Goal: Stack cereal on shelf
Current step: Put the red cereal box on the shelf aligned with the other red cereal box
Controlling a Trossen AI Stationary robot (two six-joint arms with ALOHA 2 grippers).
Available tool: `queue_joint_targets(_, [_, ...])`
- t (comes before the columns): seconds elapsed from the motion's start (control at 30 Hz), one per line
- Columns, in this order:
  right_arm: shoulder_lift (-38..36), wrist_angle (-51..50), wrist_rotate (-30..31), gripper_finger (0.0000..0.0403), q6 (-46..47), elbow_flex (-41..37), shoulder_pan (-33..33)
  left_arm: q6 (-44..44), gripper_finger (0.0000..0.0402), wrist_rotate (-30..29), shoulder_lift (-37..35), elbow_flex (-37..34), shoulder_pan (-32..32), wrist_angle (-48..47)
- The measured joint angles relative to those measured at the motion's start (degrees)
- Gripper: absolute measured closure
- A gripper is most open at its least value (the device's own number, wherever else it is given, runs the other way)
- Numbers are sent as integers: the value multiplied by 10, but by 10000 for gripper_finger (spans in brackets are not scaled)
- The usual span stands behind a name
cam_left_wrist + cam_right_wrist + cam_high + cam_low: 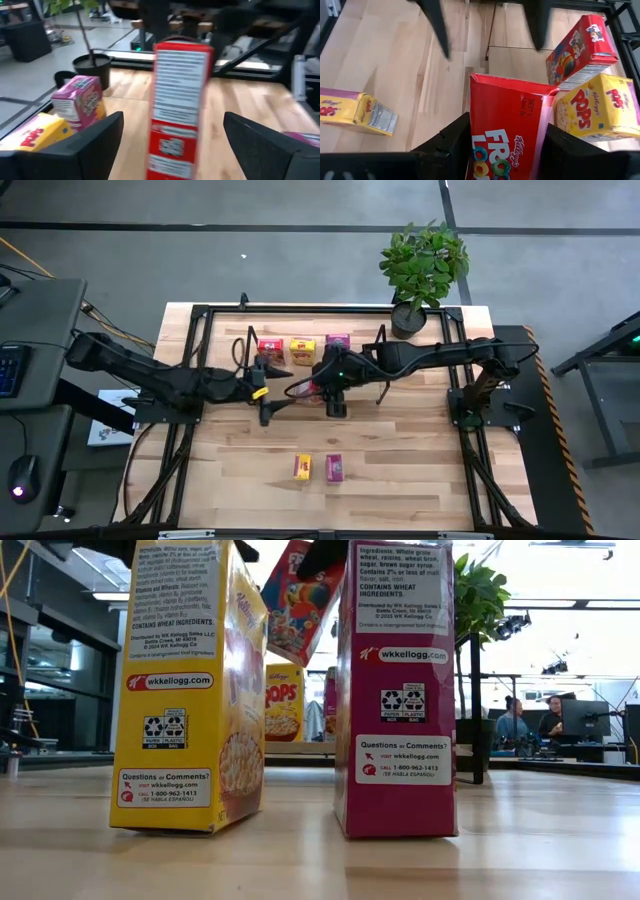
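Your right claw (505, 145) is clamped on a red Froot Loops box (507, 130), jaws on its two broad faces, held over the middle of the desk (400, 450) just in front of the shelf (299, 368). In the low view that box (300, 600) hangs tilted behind the two boxes still on the desk.

Left claw (170, 145) is spread wide, holding nothing, pointed at the same red box (180, 110) from close by. Main risk: the two claws are near each other at mid-desk, and if you bring the left in any closer it could clip the box or the right fingers.

Already on the shelf: a red Froot Loops box (270, 350), a yellow Corn Pops box (303, 350) and a magenta box (338, 342), set in a row. In the right wrist view the shelved red box (582, 50) sits just beside the yellow one (600, 107). The held box is tilted, so placing it as it is could knock a neighbour over or land it on an edge. Level it first.

Still to move: a yellow box (302, 467) and a magenta box (335, 468) on the near desk, standing just beside each other. Grabbing one could nudge the other over.
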Motion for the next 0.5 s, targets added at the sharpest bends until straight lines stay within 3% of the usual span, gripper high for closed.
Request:
queue_joint_targets(0.1, [0, 0, -8, 245, 0, 0, 0, -1, 60, 6, 29, 15, 20, 3])
queue_joint_targets(0.27, [-1, 7, -13, 245, -12, 0, 0, -24, 59, 81, 64, 25, 49, 0])
queue_joint_targets(0.5, [-1, 25, -38, 245, -30, 0, 0, -27, 61, 125, 89, 27, 71, 1])
